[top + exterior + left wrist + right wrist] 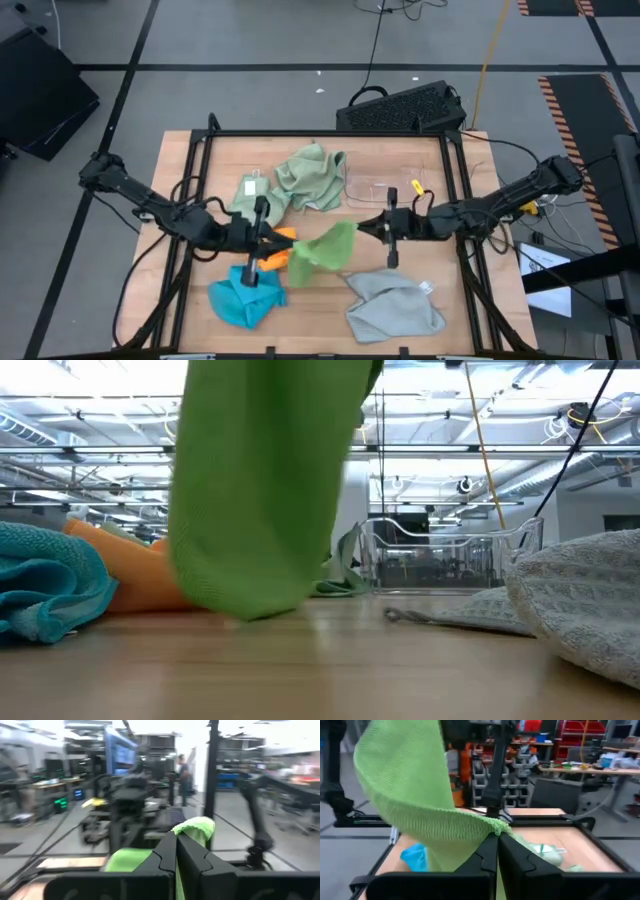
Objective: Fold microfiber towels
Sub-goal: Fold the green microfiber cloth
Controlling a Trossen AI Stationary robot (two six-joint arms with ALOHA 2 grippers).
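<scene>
The left gripper (268, 238) and the right gripper (362, 228) each pinch a corner of the bright green towel (322, 253), lifted between them. Around this towel lie the blue towel (243, 296), orange towel (279, 250), grey towel (393, 303), sage towels (312, 177) and clear tray (385, 186).

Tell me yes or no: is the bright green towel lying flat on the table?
No. The bright green towel hangs in the air, pinched between the left gripper and the right gripper, above the table.
</scene>
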